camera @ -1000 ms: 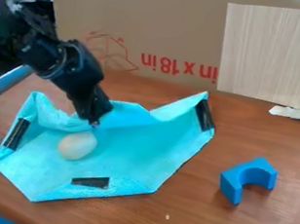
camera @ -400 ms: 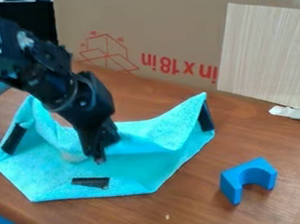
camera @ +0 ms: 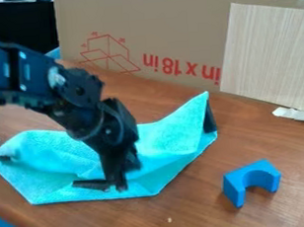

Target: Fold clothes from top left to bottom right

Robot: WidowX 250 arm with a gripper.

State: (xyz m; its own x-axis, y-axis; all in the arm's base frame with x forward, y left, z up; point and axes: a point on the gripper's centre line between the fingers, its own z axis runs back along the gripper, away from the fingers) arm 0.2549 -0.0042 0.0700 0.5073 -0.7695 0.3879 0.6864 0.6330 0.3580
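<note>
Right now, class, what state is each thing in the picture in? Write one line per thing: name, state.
Turquoise cloth: partly folded, rumpled, far side turned over toward the near edge.
Gripper: lowered at the cloth's near part.
Blue block: resting apart from the cloth.
Cardboard: upright behind the cloth.
Pale panel: upright against the cardboard.

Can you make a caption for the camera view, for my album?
Black end effector over a folded turquoise cloth, blue arch block nearby.

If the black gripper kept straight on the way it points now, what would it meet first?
Most likely the turquoise cloth near its front edge, beside the black strip, then the brown wooden table. The black gripper may be touching the cloth; depth is unclear.
</note>
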